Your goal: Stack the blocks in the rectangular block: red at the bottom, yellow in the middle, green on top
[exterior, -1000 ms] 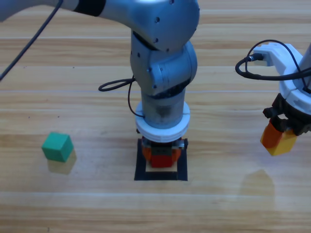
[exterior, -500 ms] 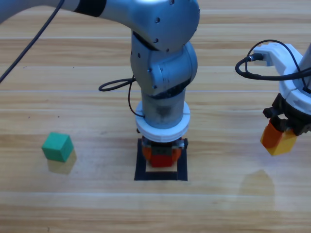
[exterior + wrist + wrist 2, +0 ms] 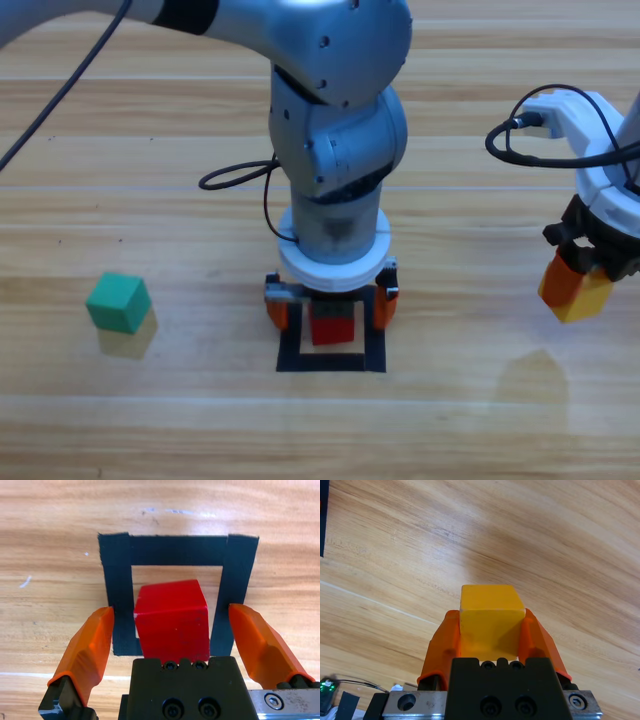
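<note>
The red cube [image 3: 331, 326] sits inside the black tape rectangle [image 3: 330, 362], with the left claw [image 3: 331, 305] spread open around it. The right claw [image 3: 578, 285] grips the yellow cube [image 3: 587, 295] aloft. The green cube [image 3: 118, 302] waits on the desk [image 3: 150, 420], unstacked.

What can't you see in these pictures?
- High view: the left arm hides the far edge of the black outline.
- Left wrist view: the gripper body hides the red cube's near side.
- Right wrist view: orange fingers cover the yellow cube's sides.
</note>
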`<action>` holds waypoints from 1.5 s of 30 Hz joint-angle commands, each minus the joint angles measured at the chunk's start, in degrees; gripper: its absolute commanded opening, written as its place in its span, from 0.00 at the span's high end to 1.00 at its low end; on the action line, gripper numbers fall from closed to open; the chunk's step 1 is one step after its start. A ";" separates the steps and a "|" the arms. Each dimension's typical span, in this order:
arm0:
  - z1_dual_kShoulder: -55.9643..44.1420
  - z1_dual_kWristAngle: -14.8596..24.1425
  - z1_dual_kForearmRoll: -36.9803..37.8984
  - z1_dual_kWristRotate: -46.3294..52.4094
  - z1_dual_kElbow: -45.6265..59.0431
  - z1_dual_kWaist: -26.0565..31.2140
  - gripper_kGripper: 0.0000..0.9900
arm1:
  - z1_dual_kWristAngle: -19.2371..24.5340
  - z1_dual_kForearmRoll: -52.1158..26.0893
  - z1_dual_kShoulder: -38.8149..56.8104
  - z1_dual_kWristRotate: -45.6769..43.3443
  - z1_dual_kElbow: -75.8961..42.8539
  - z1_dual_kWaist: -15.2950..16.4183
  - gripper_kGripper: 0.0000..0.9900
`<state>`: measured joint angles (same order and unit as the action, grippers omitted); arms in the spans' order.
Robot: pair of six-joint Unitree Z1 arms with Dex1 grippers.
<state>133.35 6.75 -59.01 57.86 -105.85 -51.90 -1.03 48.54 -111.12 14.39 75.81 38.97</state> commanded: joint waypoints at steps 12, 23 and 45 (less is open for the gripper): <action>-31.83 14.52 1.18 1.46 11.63 -0.93 0.02 | 4.63 3.22 -0.68 9.96 4.52 5.77 1.00; -76.13 14.61 21.65 -17.52 49.60 -2.07 0.02 | 3.84 11.57 -11.05 17.87 22.54 13.50 1.00; -79.30 9.16 28.51 -23.41 59.09 -2.07 0.02 | 2.26 20.27 -27.66 21.83 46.97 19.39 1.00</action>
<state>53.73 16.63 -32.54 33.88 -49.34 -52.96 1.42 66.58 -133.21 35.75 120.29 55.90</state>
